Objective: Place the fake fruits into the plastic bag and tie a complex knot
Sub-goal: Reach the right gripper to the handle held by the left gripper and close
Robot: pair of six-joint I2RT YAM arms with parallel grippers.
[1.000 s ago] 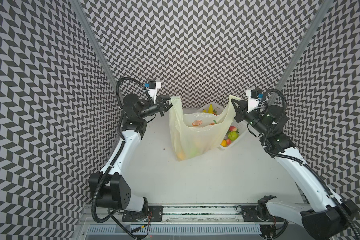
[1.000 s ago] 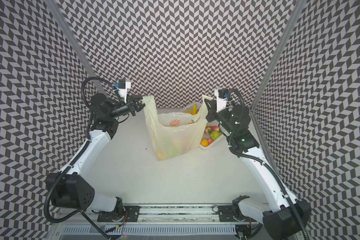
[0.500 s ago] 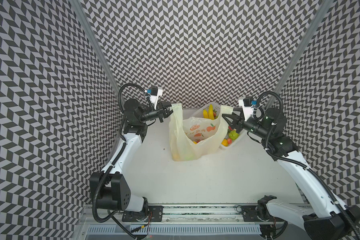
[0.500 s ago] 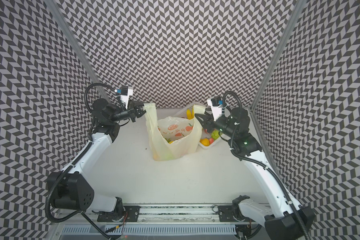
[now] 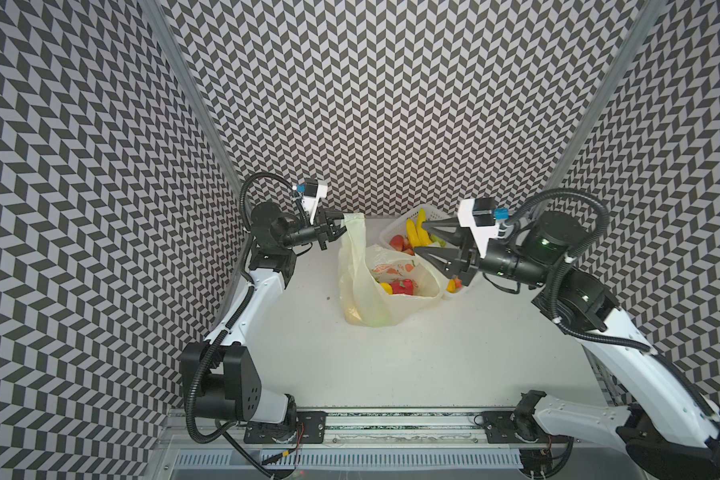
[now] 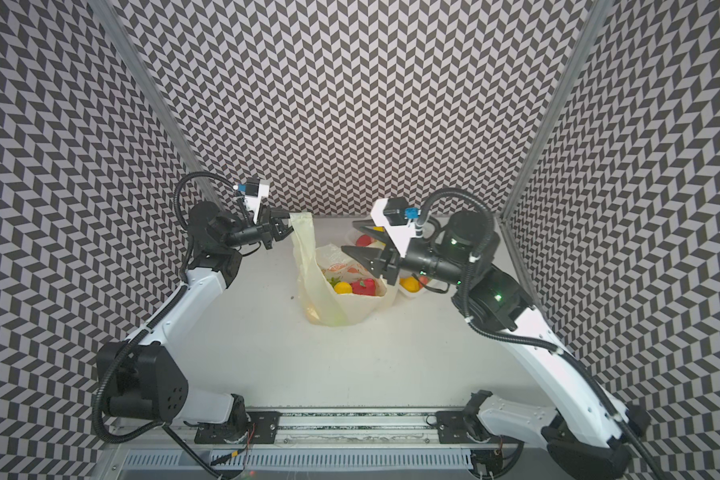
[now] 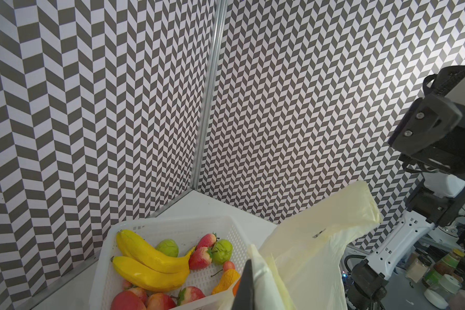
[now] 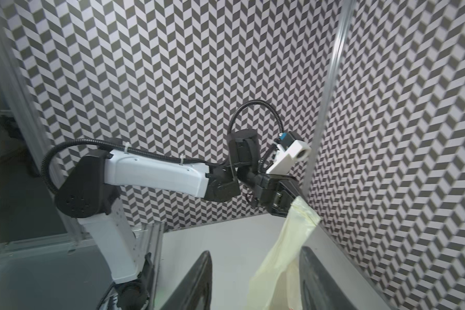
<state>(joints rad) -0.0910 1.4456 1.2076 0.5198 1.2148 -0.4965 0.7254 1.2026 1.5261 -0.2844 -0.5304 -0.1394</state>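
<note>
Right gripper (image 5: 420, 237) hides half the basket (image 5: 434, 213). Fake fruits (image 5: 402, 286) low in the plastic bag (image 5: 371, 307) are just blurs. Left gripper (image 5: 341, 225) is pinched on a handle at the bag's 11 o'clock. Vs 1 s ago: right dropped its handle, fingers apart and empty, and the bag has slumped mid-table (image 5: 433, 365).

So the plastic bag (image 5: 360, 291) sits on the worktop (image 5: 433, 353) toward the back, with the basket (image 5: 435, 215) just behind it on the right. Some fake fruits (image 5: 402, 286) are in the bag, more in the basket. The left end effector (image 5: 338, 226) is at the bag's left handle, and the right end effector (image 5: 420, 237) is above where bag meets basket.
</note>
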